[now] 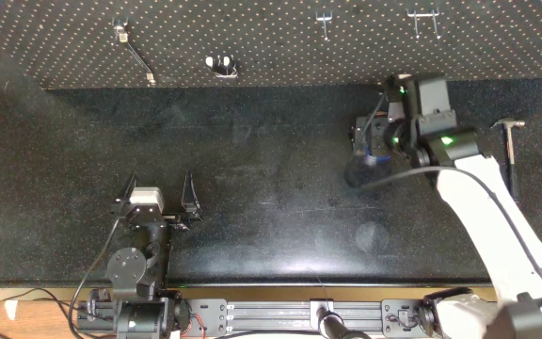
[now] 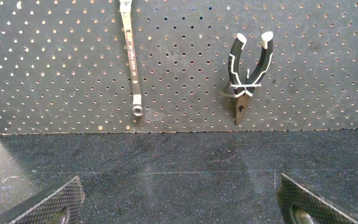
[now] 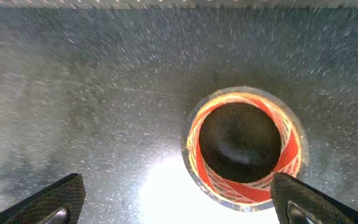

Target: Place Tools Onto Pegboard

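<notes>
A roll of tape (image 3: 289, 149) with orange and clear layers lies flat on the dark table, just ahead of my right gripper (image 3: 179, 208). That gripper is open, with its fingers wider apart than the roll. From above, the right gripper (image 1: 367, 143) hovers at the back right of the table, near the pegboard (image 1: 271, 38). A wrench (image 2: 130, 59) and black-handled pliers (image 2: 246, 71) hang on the board. My left gripper (image 1: 158, 193) is open near its base, holds nothing and faces the board. A hammer (image 1: 509, 151) lies at the table's far right.
Two bare metal hooks (image 1: 325, 19) (image 1: 423, 19) stick out of the pegboard above the right arm. The dark tabletop (image 1: 271, 188) between the arms is free.
</notes>
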`<action>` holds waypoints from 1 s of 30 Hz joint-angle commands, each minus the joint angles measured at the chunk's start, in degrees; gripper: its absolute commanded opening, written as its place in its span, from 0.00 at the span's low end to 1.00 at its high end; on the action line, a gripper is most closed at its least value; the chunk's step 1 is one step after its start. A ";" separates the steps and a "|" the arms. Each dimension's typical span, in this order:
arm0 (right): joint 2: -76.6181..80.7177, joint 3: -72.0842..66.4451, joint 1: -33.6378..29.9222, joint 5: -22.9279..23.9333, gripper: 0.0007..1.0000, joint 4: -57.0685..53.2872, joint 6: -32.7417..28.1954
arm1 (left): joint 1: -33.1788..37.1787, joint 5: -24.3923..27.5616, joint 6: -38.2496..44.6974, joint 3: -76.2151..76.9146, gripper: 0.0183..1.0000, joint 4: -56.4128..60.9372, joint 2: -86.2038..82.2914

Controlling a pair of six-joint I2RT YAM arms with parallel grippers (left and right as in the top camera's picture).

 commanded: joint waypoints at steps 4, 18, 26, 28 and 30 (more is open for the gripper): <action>8.98 5.81 0.50 -0.28 0.98 -2.89 0.63 | -0.09 -0.17 0.68 -0.09 1.00 -0.48 -0.59; 15.52 7.10 4.35 9.14 0.98 -2.86 0.66 | -0.09 -0.17 0.68 -0.09 1.00 -0.48 -0.59; 15.52 7.08 4.35 10.32 0.96 -2.93 -0.02 | -0.09 -0.17 0.68 -0.09 1.00 -0.48 -0.59; 15.52 7.08 4.35 10.32 0.89 -2.91 -0.02 | -0.09 -0.17 0.68 -0.09 1.00 -0.48 -0.59; 15.52 7.08 4.35 10.32 0.68 -2.89 -0.07 | -0.09 -0.17 0.68 -0.09 1.00 -0.48 -0.59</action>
